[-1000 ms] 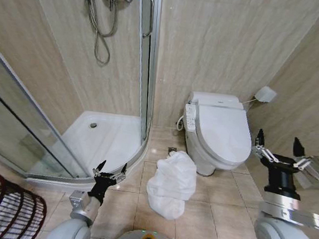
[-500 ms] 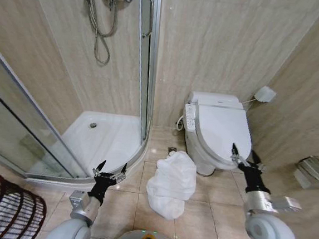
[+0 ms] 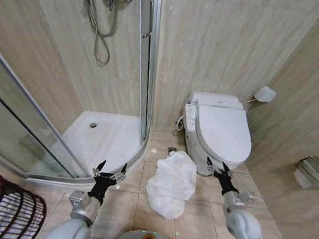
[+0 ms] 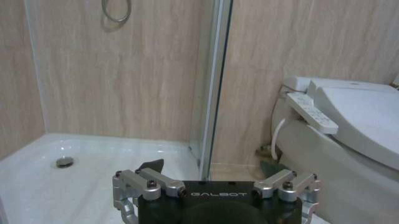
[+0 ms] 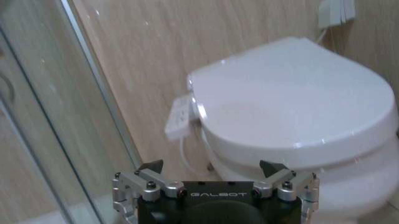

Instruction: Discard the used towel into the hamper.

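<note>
- My right gripper [image 3: 215, 166] sits low over the floor tiles, just in front of the toilet [image 3: 220, 130] base; fingers spread wide apart, nothing between them, touching nothing.
- Right wrist view: the same gripper [image 5: 212, 166], both fingertips [image 5: 151, 165] well apart, pointing at the toilet [image 5: 293, 112] bowl with its lid shut and the side control panel [image 5: 181, 116].
- Towel [image 3: 172, 183], white and crumpled in a heap, lies on the floor between my two arms, just beside the toilet base, near my right gripper but not touched by it.
- My left gripper [image 3: 110, 170] hangs near the curved edge of the shower tray [image 3: 102, 139]; fingers also wide apart, empty, no contact.
- Left wrist view: left gripper [image 4: 215, 165] faces the shower glass frame [image 4: 215, 79], with the drain [image 4: 64, 162] in the tray on one side and the toilet [image 4: 349, 116] on the other.
- Hamper [image 3: 12, 204], reddish-brown wire basket, lies tilted at the lower left corner of the head view, well apart from the towel and to the left of my left arm; something white shows in it.
</note>
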Robot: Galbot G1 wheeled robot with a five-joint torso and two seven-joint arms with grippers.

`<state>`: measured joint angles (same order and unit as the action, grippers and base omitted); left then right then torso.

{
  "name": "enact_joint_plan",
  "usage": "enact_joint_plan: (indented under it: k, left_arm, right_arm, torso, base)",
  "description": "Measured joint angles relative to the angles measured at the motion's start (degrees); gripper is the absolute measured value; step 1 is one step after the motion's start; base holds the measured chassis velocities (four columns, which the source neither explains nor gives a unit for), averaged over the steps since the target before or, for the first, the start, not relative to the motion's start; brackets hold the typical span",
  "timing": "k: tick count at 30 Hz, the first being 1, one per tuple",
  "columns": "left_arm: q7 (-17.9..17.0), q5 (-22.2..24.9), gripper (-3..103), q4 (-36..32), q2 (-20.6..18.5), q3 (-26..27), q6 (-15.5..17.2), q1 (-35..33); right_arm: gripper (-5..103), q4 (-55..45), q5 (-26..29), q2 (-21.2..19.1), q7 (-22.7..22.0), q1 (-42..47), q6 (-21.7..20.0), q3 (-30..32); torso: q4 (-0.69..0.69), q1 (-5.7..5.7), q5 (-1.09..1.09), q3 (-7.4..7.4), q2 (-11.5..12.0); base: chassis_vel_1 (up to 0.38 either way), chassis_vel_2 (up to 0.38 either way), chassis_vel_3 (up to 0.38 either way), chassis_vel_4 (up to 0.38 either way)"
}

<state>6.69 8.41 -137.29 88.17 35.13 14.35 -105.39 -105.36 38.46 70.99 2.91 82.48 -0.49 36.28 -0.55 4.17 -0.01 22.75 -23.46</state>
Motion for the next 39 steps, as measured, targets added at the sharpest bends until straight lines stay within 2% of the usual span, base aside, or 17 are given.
enact_joint_plan:
  k: [12,23,39]
  left_arm:
    - [0.0,0.0,100,0.0,-0.01,0.0,0.0,0.0]
    - [0.0,0.0,100,0.0,0.0,0.0,0.0,0.0]
    - [0.0,0.0,100,0.0,-0.01,0.0,0.0,0.0]
  right_arm:
    - [100,10.56,-5.14,1.05,0.54,-3.58,2.86,-4.47]
    - [100,19.66,-9.0,3.38,0.95,-9.7,3.68,-11.97]
    - [100,36.06,-15.01,9.72,1.68,-17.88,6.52,-16.75]
  torso:
    - [-0.01,0.0,0.01,0.0,0.0]
    - [0.0,0.0,0.01,0.0,0.0]
    - [0.0,0.0,0.0,0.0,0.0]
  base:
    - [0.0,0.0,0.0,0.0]
    - [0.0,0.0,0.0,0.0]
    - [0.0,0.0,0.0,0.0]
